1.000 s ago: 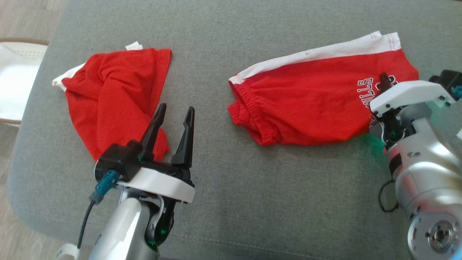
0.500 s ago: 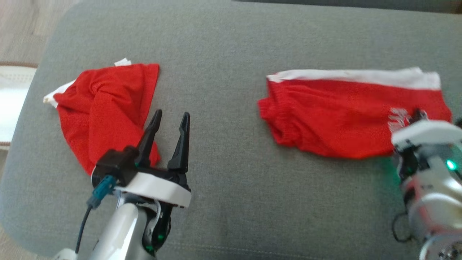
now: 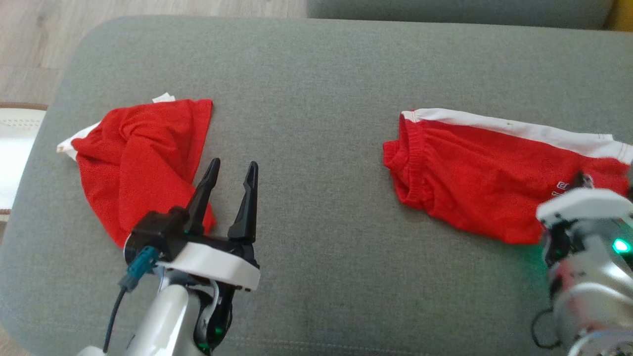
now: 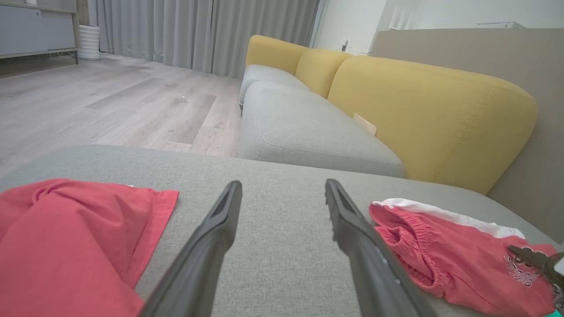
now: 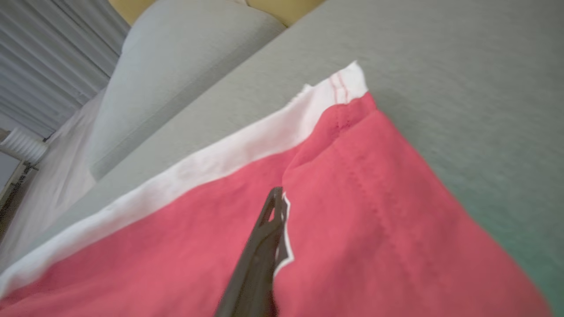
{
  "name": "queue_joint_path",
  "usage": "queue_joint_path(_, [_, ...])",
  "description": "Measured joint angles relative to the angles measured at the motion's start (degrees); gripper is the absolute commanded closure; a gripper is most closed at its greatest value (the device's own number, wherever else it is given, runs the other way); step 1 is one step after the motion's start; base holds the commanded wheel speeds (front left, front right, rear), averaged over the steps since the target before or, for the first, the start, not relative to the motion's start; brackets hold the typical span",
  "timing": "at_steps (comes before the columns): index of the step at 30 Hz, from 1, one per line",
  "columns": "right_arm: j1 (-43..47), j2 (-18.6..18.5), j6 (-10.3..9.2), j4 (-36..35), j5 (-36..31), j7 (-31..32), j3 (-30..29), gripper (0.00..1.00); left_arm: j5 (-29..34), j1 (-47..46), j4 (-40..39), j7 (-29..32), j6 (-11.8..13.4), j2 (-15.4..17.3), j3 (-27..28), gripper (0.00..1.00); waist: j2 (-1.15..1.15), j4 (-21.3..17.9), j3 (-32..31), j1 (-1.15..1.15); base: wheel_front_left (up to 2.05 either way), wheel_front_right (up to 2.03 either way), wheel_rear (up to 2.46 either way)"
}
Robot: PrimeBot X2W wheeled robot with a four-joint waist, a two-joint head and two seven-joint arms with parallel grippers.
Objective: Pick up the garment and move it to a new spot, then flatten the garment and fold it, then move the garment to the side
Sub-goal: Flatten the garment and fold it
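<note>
Red shorts w/ white side stripe [image 3: 474, 188], folded flat, right end of grey fabric cushion [image 3: 321, 74]; fold not done yet. R gripper [image 3: 583, 179] pinched closed on printed leg end. L gripper [image 3: 231, 170] spread wide, empty, cushion front-left.

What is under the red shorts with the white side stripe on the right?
The red shorts with the white side stripe rest on the grey fabric cushion. The cloth covers whatever lies directly beneath, so that cannot be seen.
</note>
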Motion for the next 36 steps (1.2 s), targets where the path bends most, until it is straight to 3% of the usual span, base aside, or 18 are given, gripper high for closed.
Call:
queue_joint_path(4, [-3.2,2.6,0.0,-1.5,-1.6,-0.4,3.3,1.0,0.3,1.0,0.7,0.0,0.0,0.0,0.2,0.0,0.0,0.5,-1.3,0.0,0.0,0.0,0.0])
queue_joint_path(8, [-4.1,2.4,0.0,0.4,0.8,-0.5,9.0,1.0,0.3,1.4,0.8,0.0,0.0,0.0,0.3,0.0,0.0,1.0,-2.3,0.0,0.0,0.0,0.0])
queue_joint_path(9, [-5.2,2.4,0.0,1.8,5.1,-0.5,15.3,1.0,0.3,1.6,0.9,0.0,-0.1,0.0,0.3,0.0,0.0,1.5,-3.0,0.0,0.0,0.0,0.0])
queue_joint_path(14, [-6.2,2.4,-0.01,1.6,21.7,-0.5,35.8,1.0,0.3,2.1,1.3,0.0,-0.1,0.0,0.3,0.0,0.0,2.9,-4.4,0.0,0.0,0.0,0.0])
queue_joint_path(17, [-0.8,2.4,0.0,-6.9,32.8,-0.5,49.4,1.0,0.8,2.2,1.4,0.0,-0.1,0.0,0.3,0.0,0.0,3.4,-5.2,0.0,0.0,0.0,0.0])
queue_joint_path(20, [6.8,2.6,0.0,-12.3,38.7,-0.5,58.2,1.0,0.9,3.5,1.4,0.0,0.0,0.0,0.6,0.0,0.0,3.6,-5.7,0.0,0.0,0.0,0.0])
queue_joint_path(24, [11.6,2.6,0.0,-13.6,40.8,-0.3,63.8,1.0,0.9,4.6,1.4,0.0,0.0,0.0,0.9,0.0,0.0,3.7,-5.9,0.0,0.0,0.0,0.0])
queue_joint_path(35, [8.9,2.5,-0.01,-14.7,42.0,-0.4,69.9,1.0,0.9,4.6,0.8,0.0,0.0,0.0,1.1,0.0,0.0,4.0,-5.0,0.0,0.0,0.0,0.0])
queue_joint_path(36, [8.7,2.5,-0.01,-14.7,41.7,-0.4,70.4,0.0,0.9,4.6,0.8,0.0,0.0,0.0,1.1,0.0,0.0,4.0,-5.0,0.0,0.0,0.0,0.0])
